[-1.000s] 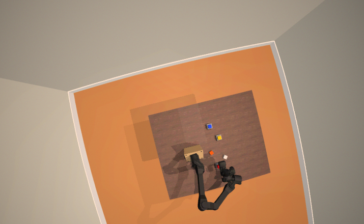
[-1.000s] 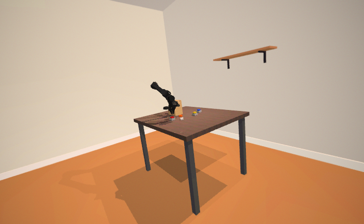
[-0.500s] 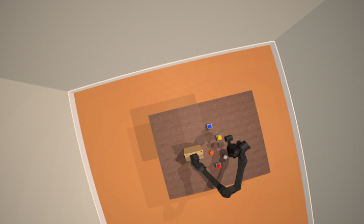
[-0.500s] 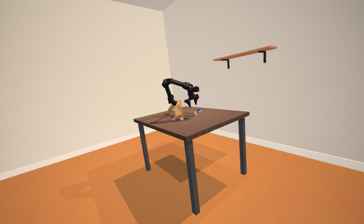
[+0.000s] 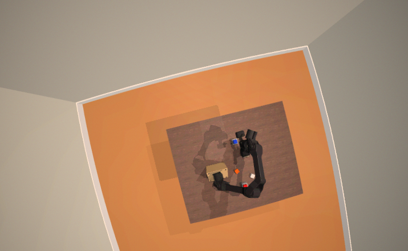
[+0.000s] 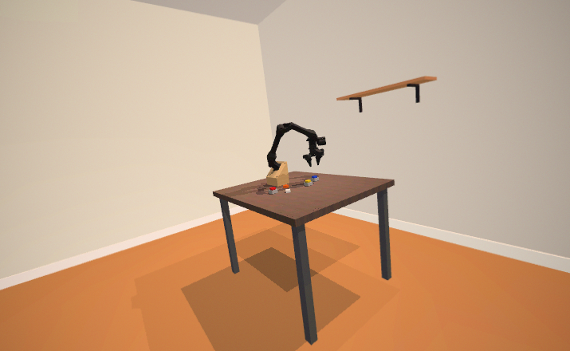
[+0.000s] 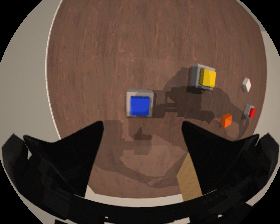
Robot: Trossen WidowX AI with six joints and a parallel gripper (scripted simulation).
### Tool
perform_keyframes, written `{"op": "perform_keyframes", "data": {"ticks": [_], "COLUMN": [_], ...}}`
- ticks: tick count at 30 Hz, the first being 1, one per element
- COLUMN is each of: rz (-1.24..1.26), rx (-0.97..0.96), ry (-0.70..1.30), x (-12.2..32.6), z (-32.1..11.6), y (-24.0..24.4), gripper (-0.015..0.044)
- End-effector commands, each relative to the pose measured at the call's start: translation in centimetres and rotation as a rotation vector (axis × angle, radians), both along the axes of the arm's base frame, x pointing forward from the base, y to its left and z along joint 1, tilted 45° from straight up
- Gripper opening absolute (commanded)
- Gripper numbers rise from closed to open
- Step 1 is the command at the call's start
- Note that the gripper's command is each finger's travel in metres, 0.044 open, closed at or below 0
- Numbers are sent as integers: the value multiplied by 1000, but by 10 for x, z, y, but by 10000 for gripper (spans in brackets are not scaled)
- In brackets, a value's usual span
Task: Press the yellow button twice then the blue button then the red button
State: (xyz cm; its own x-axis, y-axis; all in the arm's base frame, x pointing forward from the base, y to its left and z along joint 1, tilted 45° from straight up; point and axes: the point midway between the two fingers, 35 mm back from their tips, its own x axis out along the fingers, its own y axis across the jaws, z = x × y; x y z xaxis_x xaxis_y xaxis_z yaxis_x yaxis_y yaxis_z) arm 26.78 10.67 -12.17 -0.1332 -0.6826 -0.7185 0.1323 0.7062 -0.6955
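My gripper (image 6: 314, 164) (image 7: 143, 125) is open and empty, with its fingers pointing down, well above the table. The blue button (image 5: 234, 141) (image 6: 315, 177) (image 7: 140, 106) sits on a grey base, just ahead of the gap between the fingertips in the wrist view. The yellow button (image 6: 307, 181) (image 7: 208, 78) is up and to the right of it there; in the top view the arm hides its cap. The red button (image 5: 245, 185) (image 6: 273, 189) (image 7: 252, 113) is at the far right of the wrist view. Nothing touches any button.
An orange block (image 5: 236, 170) (image 6: 286, 186) (image 7: 226, 120) and a white block (image 5: 252, 175) (image 6: 287, 191) (image 7: 246, 84) lie between the red and yellow buttons. The arm's wooden base (image 5: 216, 167) (image 6: 277, 179) (image 7: 189, 181) stands on the table. A shelf (image 6: 387, 88) is on the wall.
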Motion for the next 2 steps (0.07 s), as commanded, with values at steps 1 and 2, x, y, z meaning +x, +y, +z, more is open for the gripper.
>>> {"op": "perform_keyframes", "data": {"ticks": [1,2], "rz": [-22,-22], "rx": [8,8], "ry": [-21,-21], "x": [5,5], "z": [1,1], "y": [1,1], "gripper": [400,400]}}
